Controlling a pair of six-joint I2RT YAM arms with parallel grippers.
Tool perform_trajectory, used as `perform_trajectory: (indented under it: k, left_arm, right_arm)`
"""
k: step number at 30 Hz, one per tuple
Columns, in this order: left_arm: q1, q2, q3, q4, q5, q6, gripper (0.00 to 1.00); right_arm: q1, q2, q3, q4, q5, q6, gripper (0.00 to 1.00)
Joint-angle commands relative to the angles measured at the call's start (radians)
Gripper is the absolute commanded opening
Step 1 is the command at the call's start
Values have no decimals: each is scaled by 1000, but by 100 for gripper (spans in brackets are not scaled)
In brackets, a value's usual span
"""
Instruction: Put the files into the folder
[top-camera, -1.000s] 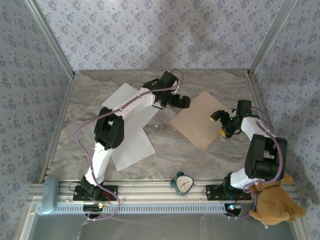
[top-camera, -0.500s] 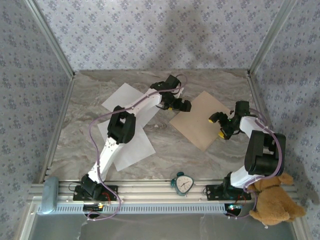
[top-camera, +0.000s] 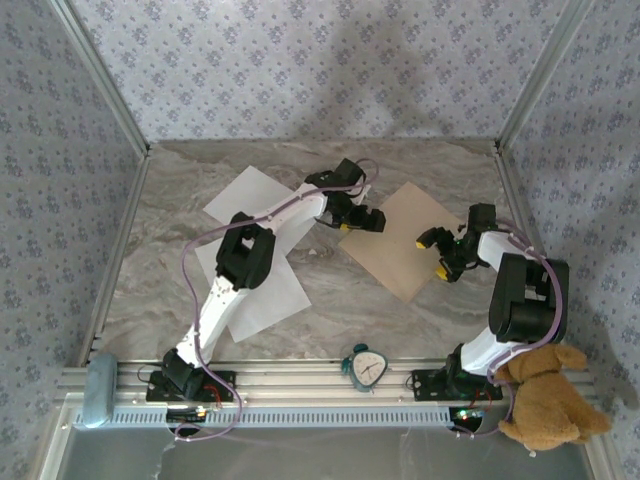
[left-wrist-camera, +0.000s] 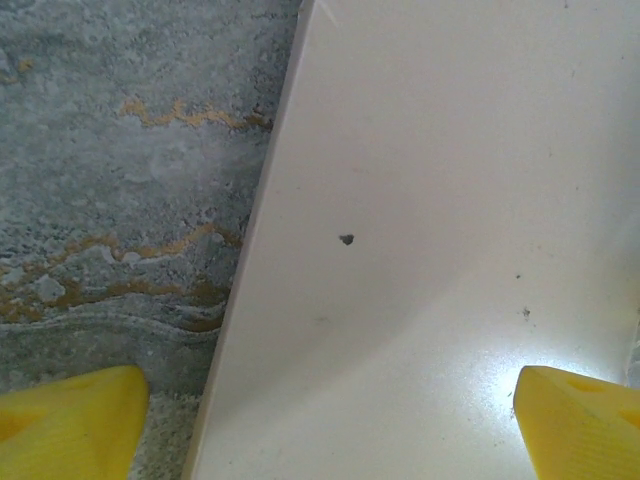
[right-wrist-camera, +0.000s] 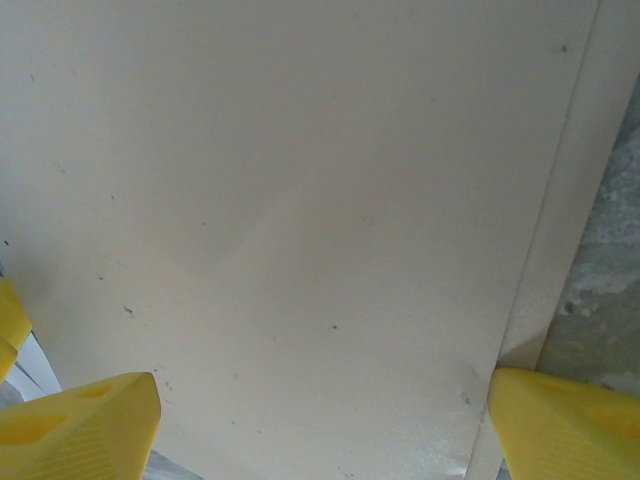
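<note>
The tan folder lies shut and flat on the marble table, right of centre. My left gripper hovers open over its left edge. In the left wrist view one yellow fingertip is above the marble and the other above the folder's cover. My right gripper stands open at the folder's right edge, straddling a broad stretch of cover between its fingertips. The files, two white sheets, lie to the left, partly hidden under the left arm.
A small teal alarm clock sits at the near edge between the arm bases. A brown teddy bear rests by the right base. Patterned walls and metal posts enclose the table on three sides.
The left arm has lowered its gripper at the folder's left edge. The right gripper has shifted slightly along the folder's right edge.
</note>
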Motion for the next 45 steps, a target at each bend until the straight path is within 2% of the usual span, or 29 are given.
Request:
perform_trajectory:
  k: [1, 6, 16, 30, 37, 45]
  left_arm:
    - [-15, -62, -38, 10, 36, -27, 94]
    - [-18, -126, -163, 100, 74, -91, 93]
    - [-18, -284, -463, 276, 123, -217, 92]
    - [-13, -369, -603, 350, 120, -275, 91]
    - [-14, -374, -617, 340, 102, -271, 91]
    - [-13, -371, -621, 332, 91, -270, 91]
  right_arm:
    - [9, 30, -6, -25, -16, -16, 88]
    - [11, 24, -8, -5, -47, -17, 88]
    - [-2, -29, -54, 113, -201, -1, 92]
    - [-20, -114, -97, 176, -363, 18, 93]
    - [-20, -110, -64, 51, -246, -65, 92]
    - [-11, -46, -39, -15, -148, -110, 91]
